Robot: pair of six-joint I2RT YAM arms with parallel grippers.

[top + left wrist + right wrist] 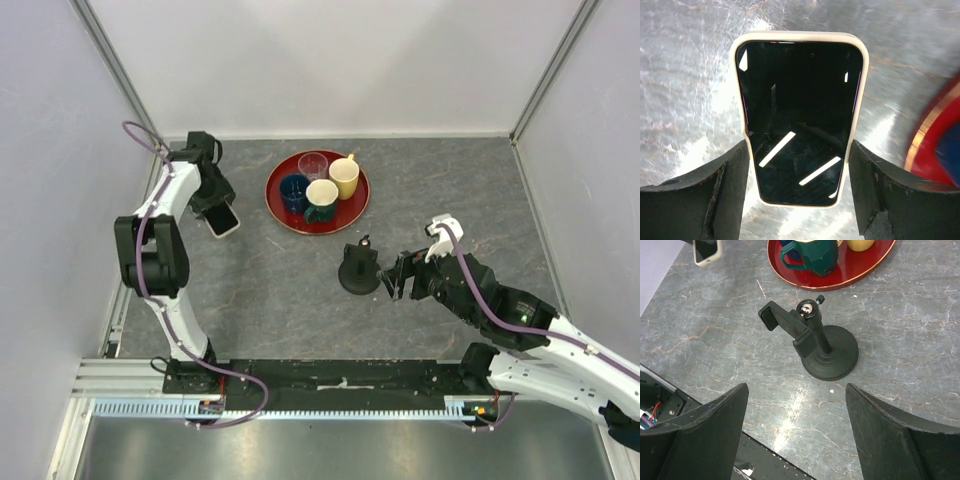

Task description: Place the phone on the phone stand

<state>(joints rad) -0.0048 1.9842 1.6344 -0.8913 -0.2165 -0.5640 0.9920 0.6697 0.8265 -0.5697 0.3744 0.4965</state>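
Note:
The phone [224,218], with a pale case and a dark screen facing the camera, sits between the fingers of my left gripper [212,203] at the far left of the table. In the left wrist view both fingers press the phone's [800,115] long edges; the gripper [799,150] is shut on it. The table behind it is blurred. The black phone stand [359,268] has a round base and a tilted cradle and stands mid-table. My right gripper [396,277] is open and empty, just right of the stand [825,352], fingers [715,435] wide apart. The phone also shows in the right wrist view [706,251].
A red round tray [352,212] lies behind the stand. It holds a blue cup [293,192], a dark green cup [321,200], a yellow cup [344,177] and a clear glass [313,165]. The tray's edge shows in the left wrist view [940,145].

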